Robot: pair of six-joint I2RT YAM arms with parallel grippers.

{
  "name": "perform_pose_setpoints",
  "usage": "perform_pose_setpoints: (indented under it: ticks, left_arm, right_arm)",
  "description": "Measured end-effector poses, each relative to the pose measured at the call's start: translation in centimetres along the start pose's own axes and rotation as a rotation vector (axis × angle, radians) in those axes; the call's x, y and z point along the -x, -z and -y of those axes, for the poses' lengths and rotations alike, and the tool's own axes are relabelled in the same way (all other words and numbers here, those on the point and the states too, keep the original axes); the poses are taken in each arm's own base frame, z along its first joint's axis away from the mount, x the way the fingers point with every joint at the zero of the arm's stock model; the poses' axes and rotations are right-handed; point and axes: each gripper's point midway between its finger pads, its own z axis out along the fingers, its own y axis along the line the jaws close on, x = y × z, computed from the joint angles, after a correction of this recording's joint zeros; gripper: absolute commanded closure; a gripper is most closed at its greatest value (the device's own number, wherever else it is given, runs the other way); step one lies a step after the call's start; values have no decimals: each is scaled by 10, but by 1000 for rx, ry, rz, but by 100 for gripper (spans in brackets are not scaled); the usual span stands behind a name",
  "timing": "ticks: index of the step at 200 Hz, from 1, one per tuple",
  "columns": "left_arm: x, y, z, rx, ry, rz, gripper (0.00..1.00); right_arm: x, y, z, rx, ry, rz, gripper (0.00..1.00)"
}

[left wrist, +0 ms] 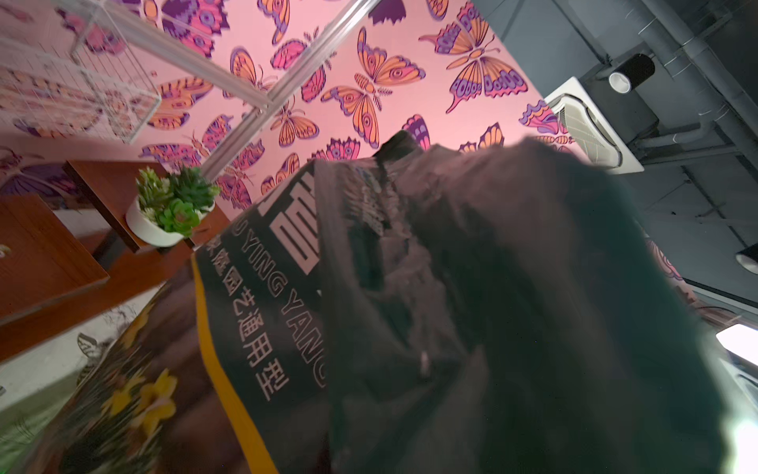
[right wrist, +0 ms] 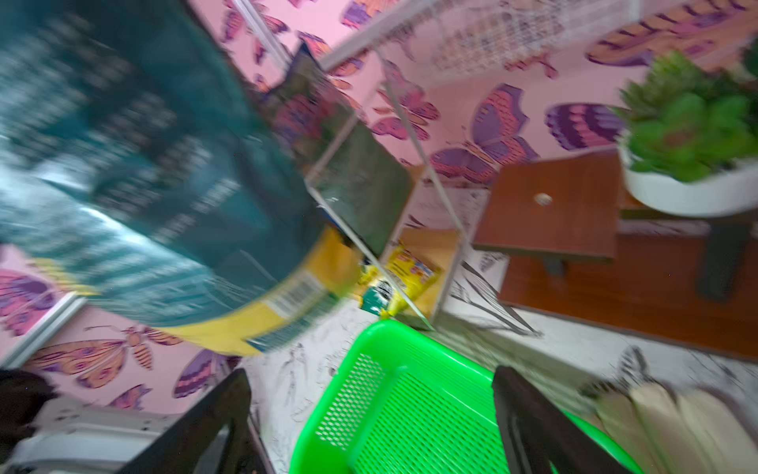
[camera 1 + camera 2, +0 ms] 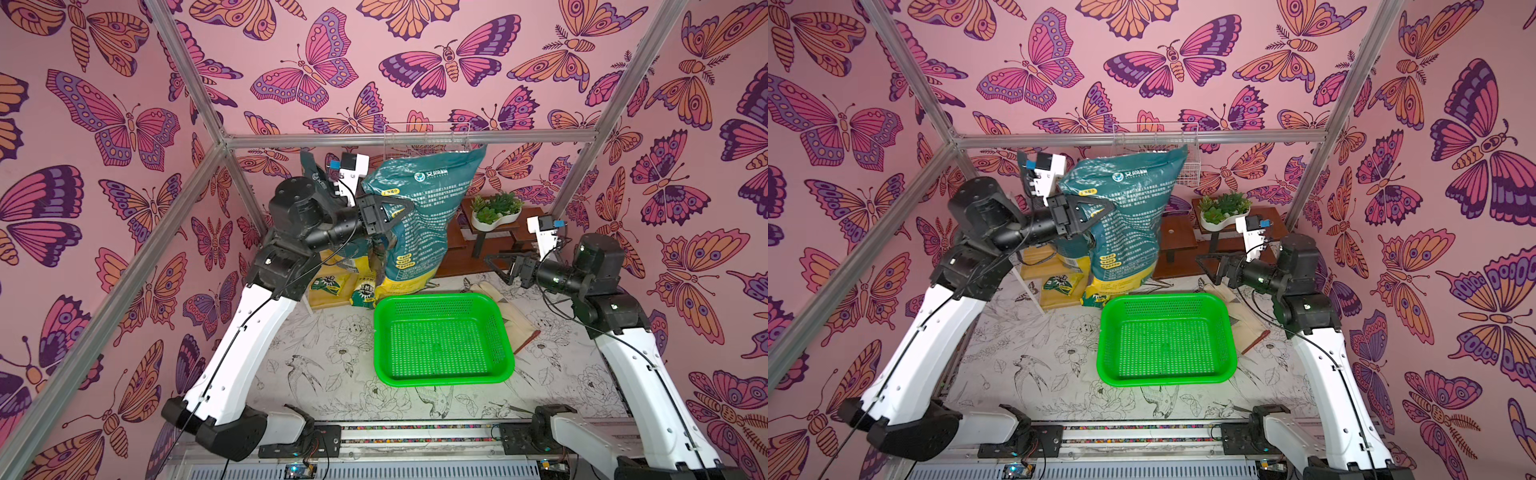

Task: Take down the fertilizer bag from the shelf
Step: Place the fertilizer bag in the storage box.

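The fertilizer bag (image 3: 419,232), large, teal with a yellow bottom, hangs tilted in the air in both top views (image 3: 1129,232). My left gripper (image 3: 401,214) is shut on its upper left edge. In the left wrist view the bag (image 1: 410,287) fills the picture and hides the jaws. The shelf (image 3: 1034,272), white frame with yellowish boards, stands behind the left arm, to the left of the bag. My right gripper (image 3: 494,266) is open and holds nothing, to the right of the bag. In the right wrist view its fingers (image 2: 221,410) frame the green basket.
A green plastic basket (image 3: 436,296) sits on the table below the bag. Small yellow bags (image 3: 328,284) lie on the shelf's lower board and a dark bag (image 3: 311,166) stands on top. A brown stepped stand (image 3: 486,245) with a succulent planter (image 3: 496,212) is at the back right. Beige gloves (image 3: 519,320) lie right of the basket.
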Motion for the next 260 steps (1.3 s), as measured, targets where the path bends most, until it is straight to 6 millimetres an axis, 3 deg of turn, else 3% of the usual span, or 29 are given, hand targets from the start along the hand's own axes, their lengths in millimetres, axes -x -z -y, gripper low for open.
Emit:
perform_pose_setpoints:
  ticks: [29,77,120,171,191,223,239,248,260]
  left_arm:
    - [-13,-10,-8,-33,45,-86,100]
    - [-27,-2,6,-98,53,-146,100]
    - [-37,-3,-1,-97,102,-180,100]
    - [-42,-6,-17,-69,138,-184,100]
    - [-41,-7,-20,-62,139,-175,100]
    - [-42,-8,-23,-56,141,-171,100]
    - [-43,-8,-25,-55,147,-175,100]
    - [-43,-8,-25,-56,146,-175,100]
    - [-44,-8,-24,-58,146,-178,100]
  right_arm:
    - [26,2,-31,140,77,45,1]
    - [50,9,-57,238,180,69,1]
    - [71,2,-58,315,229,79,1]
    - [85,-18,-42,374,202,78,0]
    - [88,-23,-51,414,210,75,2]
    - [77,-32,-90,534,245,34,11]
    - [73,-33,-99,558,251,24,19]
    - [72,-31,-102,558,258,24,28]
    - [71,-28,-104,553,265,27,51]
